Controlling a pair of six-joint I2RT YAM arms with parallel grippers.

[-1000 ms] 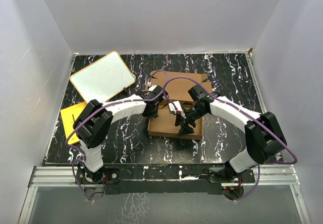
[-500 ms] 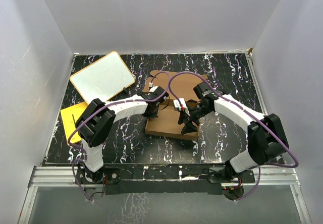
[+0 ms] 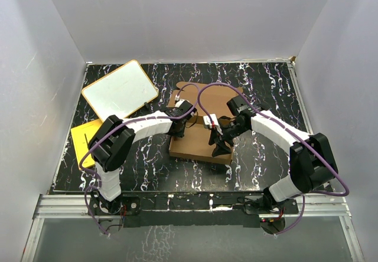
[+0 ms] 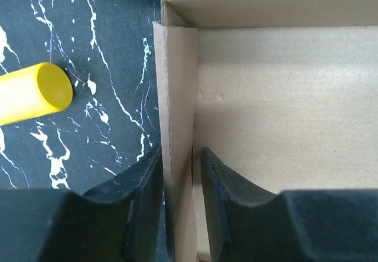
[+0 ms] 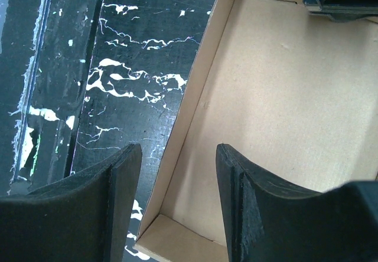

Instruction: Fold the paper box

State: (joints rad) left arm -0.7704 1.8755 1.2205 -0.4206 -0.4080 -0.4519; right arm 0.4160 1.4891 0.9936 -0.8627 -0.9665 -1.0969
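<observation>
A: Start at the left gripper (image 4: 180, 173). Jaws?
B: Apart, straddling an upright side wall of the paper box (image 4: 283, 108). One finger (image 4: 144, 215) is outside over the table, the other inside the box. A dark sliver shows between the inner finger and the card, so I read it as not clamped.

A: And the right gripper (image 5: 177, 156)?
B: Jaws wide apart, likewise astride a wall. One finger is over the table, one above the box floor. Neither pad visibly touches card. A corner of the box sits just below that gripper in its wrist view.

A: State of the box?
B: A shallow tray, walls standing. In the left wrist view the straddled wall meets a second wall at a corner. Inside, both wrist views show plain brown floor, with each gripper's inner finger over it. From above, a flat brown panel runs on from the tray toward the back of the table.

A: Location?
B: Middle of the black marbled table (image 3: 266, 85), between the two grippers, with an arm reaching in from either side.

A: Surroundings?
B: A yellow cylinder (image 4: 32, 94) lies on the table beside the left wall, apart from it; I cannot tell what it is. The white board with orange rim (image 3: 120, 89) is back-left, apart from the box. The orange-yellow sheet (image 3: 82, 135) is at the left edge, partly hidden by the left arm.
</observation>
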